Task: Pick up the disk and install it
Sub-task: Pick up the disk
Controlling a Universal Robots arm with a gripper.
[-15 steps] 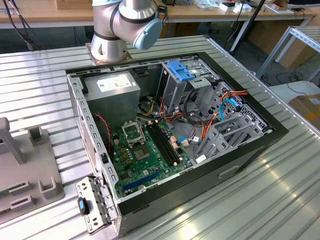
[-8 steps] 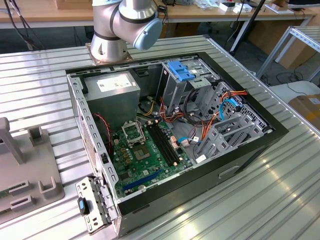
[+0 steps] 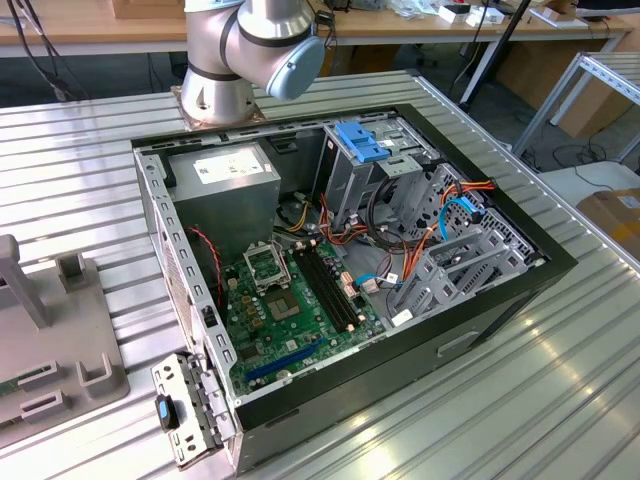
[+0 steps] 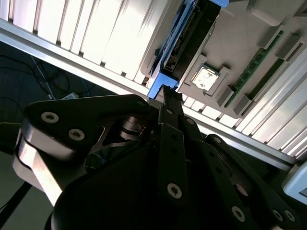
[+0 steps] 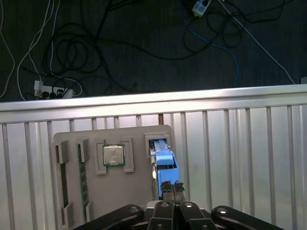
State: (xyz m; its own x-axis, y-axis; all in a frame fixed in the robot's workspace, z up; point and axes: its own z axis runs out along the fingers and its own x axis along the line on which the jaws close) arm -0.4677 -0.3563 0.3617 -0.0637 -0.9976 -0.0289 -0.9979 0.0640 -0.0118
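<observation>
Pinching the blue end of the disk [image 5: 163, 160], apparently, with the gripper [image 5: 171, 187] drawn narrow; not yet lifted from the grey holder [image 5: 115, 191], nor installed in the computer case [image 3: 480, 320].

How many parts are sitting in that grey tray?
3 for certain: the disk in its slot by the hand; the square chip beside it; a green memory stick past the chip. The dark slot at the tray edge may hold another.
</observation>
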